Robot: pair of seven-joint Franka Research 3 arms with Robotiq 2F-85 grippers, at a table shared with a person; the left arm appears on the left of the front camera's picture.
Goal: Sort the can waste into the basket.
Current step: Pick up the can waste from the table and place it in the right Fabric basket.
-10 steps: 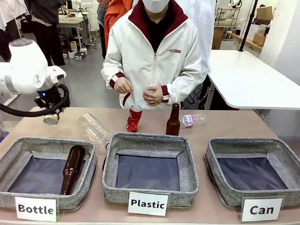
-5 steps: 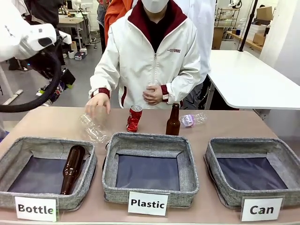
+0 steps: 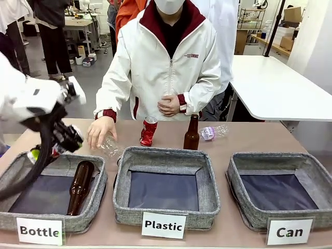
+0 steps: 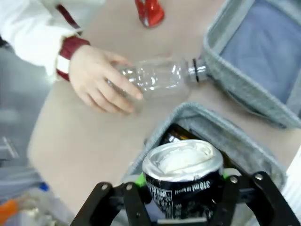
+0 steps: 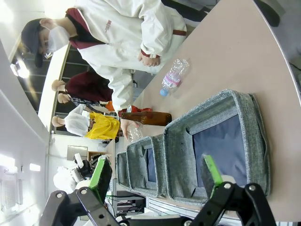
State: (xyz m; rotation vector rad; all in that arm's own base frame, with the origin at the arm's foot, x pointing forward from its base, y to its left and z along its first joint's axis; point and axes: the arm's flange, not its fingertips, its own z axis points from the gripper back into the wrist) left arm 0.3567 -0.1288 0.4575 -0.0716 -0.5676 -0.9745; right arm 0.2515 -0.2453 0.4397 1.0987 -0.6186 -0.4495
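Sorting | left gripper [image 4: 183,197] clenched on dark can [image 4: 183,165], held above Bottle basket's [image 3: 88,160] far-left corner, likely to clear rims en route to Can basket [image 3: 280,158] at table's [image 3: 249,137] right edge | red can [image 3: 148,131] stands at far edge | right gripper [image 5: 156,176] released, empty

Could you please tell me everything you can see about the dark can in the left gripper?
The dark can is a small metal drink can with a black body, white print and a dented, crumpled silver end. The left gripper pinches its sides, holding it in the air above a corner of the grey basket with the brown bottle.
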